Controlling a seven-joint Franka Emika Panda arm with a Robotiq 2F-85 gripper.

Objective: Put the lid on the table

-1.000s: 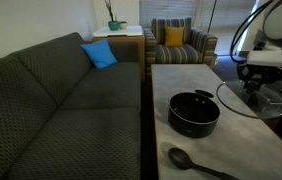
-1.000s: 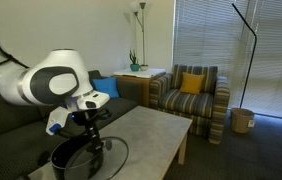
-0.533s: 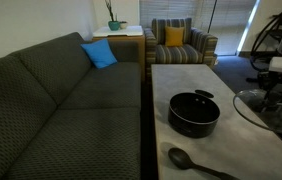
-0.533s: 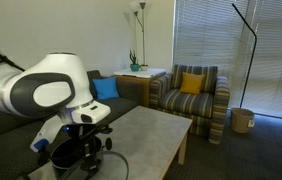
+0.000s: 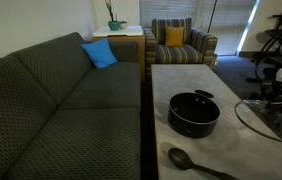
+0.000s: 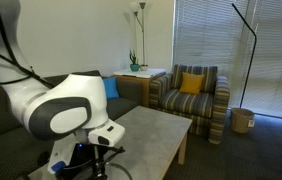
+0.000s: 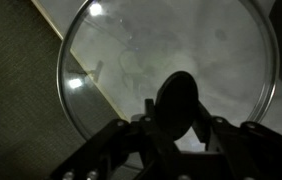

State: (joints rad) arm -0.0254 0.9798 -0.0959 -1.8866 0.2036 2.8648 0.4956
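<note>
The lid (image 5: 269, 122) is a round glass disc with a thin metal rim. It hangs tilted a little above the right edge of the grey mottled table (image 5: 181, 78). My gripper (image 5: 278, 96) is shut on its dark central knob. In the wrist view the lid (image 7: 171, 40) fills the frame. My gripper (image 7: 177, 125) has a finger on each side of the knob (image 7: 176, 95). The table top shows through the glass, and part of the lid hangs past the table edge. In an exterior view the arm hides most of the gripper (image 6: 93, 160).
A black pot (image 5: 194, 113) stands open mid-table, to the left of the lid. A black spoon (image 5: 193, 162) lies near the front edge. A dark sofa (image 5: 61, 100) runs along the table's left side. A striped armchair (image 5: 181, 42) stands beyond the far end.
My gripper has carried the lid away from the pot toward the table's right edge and lower. The pot and spoon have not moved.
</note>
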